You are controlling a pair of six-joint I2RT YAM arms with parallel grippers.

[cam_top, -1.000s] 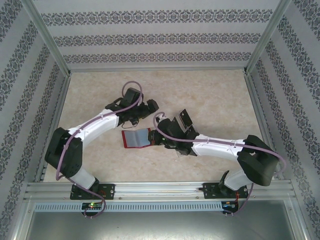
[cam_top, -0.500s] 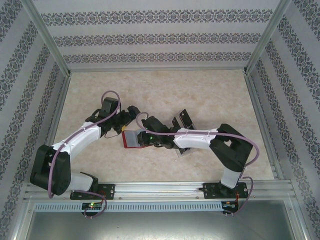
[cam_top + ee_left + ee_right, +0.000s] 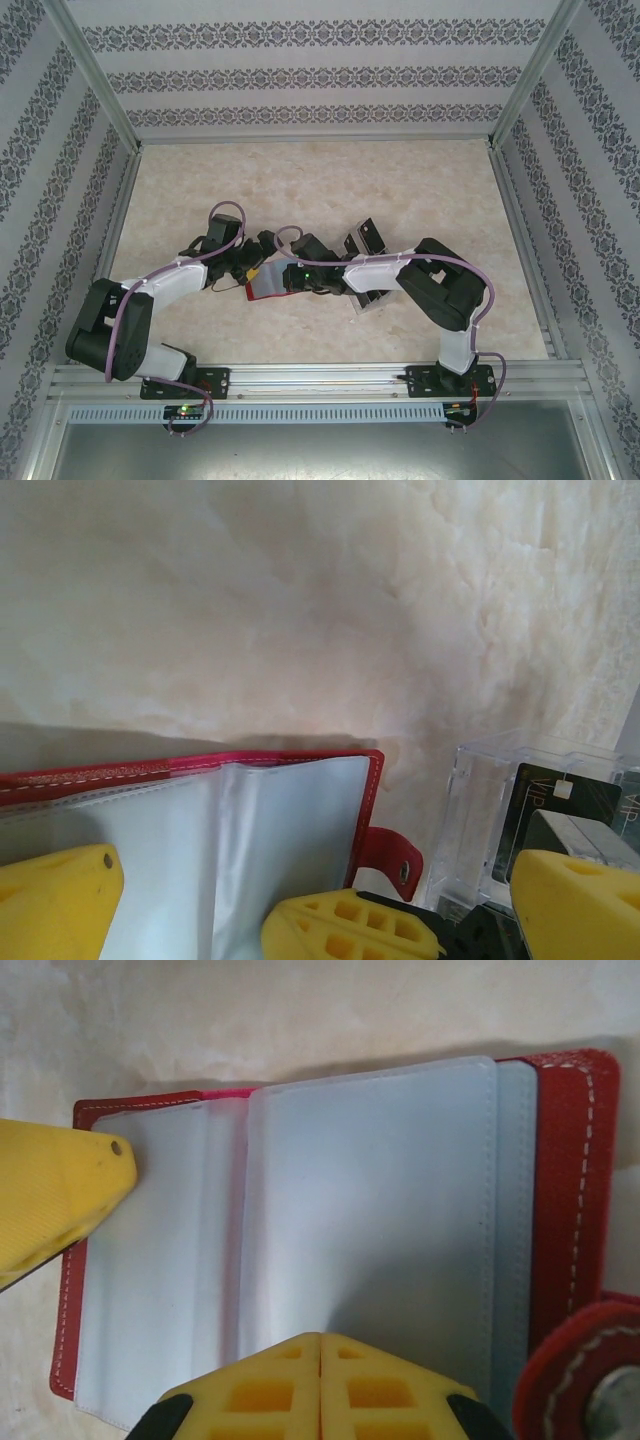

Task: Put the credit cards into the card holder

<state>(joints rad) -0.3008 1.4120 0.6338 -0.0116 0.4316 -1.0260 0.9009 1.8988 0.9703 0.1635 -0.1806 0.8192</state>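
Observation:
The card holder (image 3: 560,1210) lies open on the table, a red wallet with pale grey pockets (image 3: 280,840) and a snap tab (image 3: 392,860). My right gripper (image 3: 320,1345) is shut, its yellow tips together on the inner pocket page with nothing showing between them. My left gripper (image 3: 315,865) is open wide at the wallet's other end, and one of its fingers (image 3: 60,1190) hovers near the pocket's edge. In the top view both grippers, left (image 3: 258,268) and right (image 3: 290,275), meet over the wallet (image 3: 262,291). A dark credit card (image 3: 555,798) stands in the clear tray (image 3: 480,810).
The clear plastic tray (image 3: 366,240) sits just right of the wallet, close beside the right arm's forearm (image 3: 385,270). Patterned walls and metal rails (image 3: 320,380) enclose the beige table (image 3: 420,190).
The left gripper swung forward from behind the wallet down to its left end. The right gripper came down onto the open wallet, and its elbow folded in.

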